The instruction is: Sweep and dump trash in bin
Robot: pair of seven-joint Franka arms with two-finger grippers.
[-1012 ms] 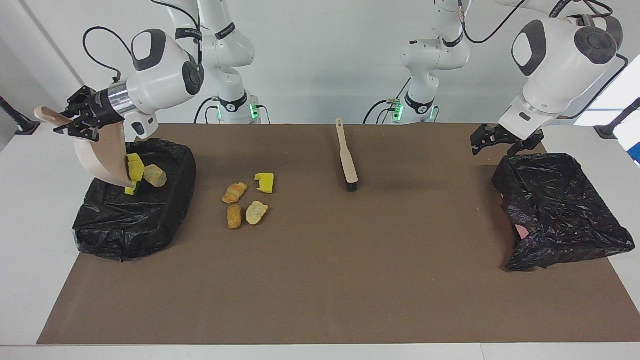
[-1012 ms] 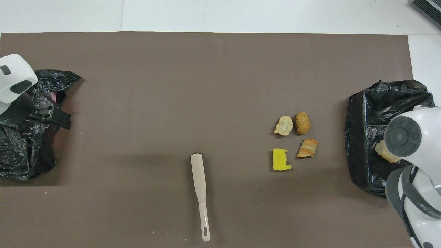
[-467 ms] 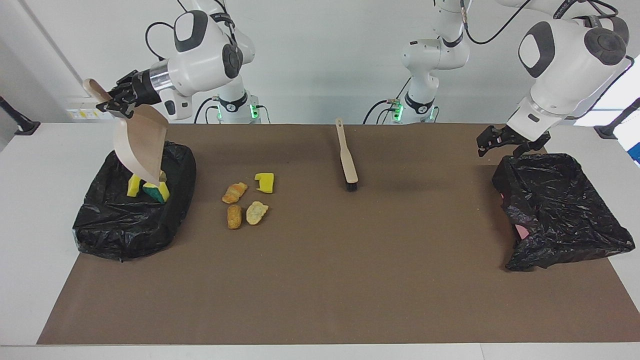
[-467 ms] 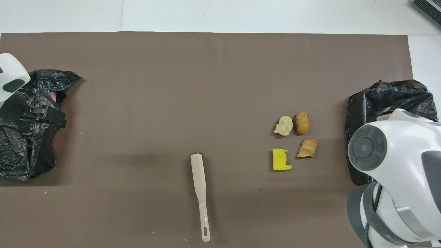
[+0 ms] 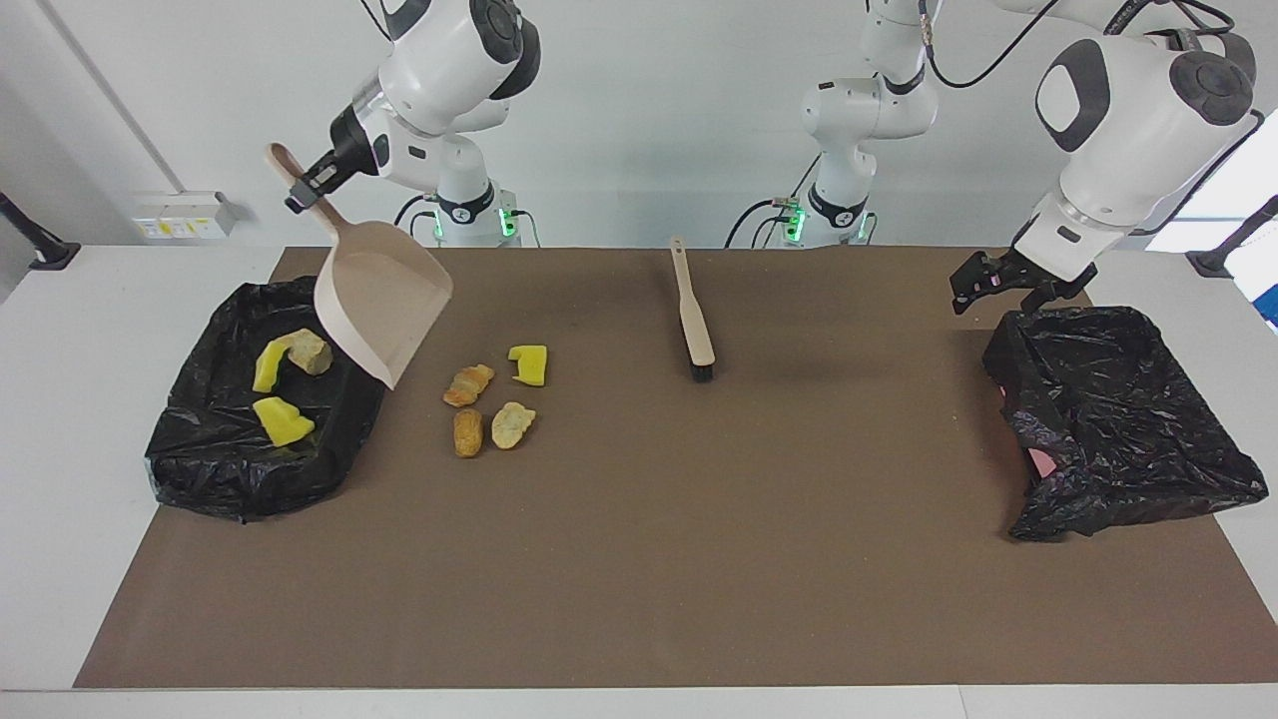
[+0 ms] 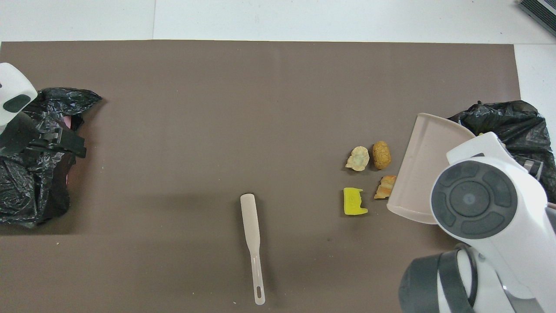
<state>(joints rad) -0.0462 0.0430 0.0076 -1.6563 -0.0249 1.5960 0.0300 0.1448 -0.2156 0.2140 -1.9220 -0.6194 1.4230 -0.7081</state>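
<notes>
Hiding R claw (image 5: 300,190): its own arm

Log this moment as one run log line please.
right pincer: shut on dustpan, raised | bin: three scraps | mat: four scraps | left pincer: open, waiting

A robot lab: two bench-mounted arms (image 5: 859,110) (cabled, green-lit bases) behind a brown mat (image 5: 699,559), bare white walls.

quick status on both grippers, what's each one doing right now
Left gripper: open, holding nothing, over the edge of the black bin at its end of the table.
Right gripper: shut on the dustpan handle, pan raised beside the other bin.
</notes>
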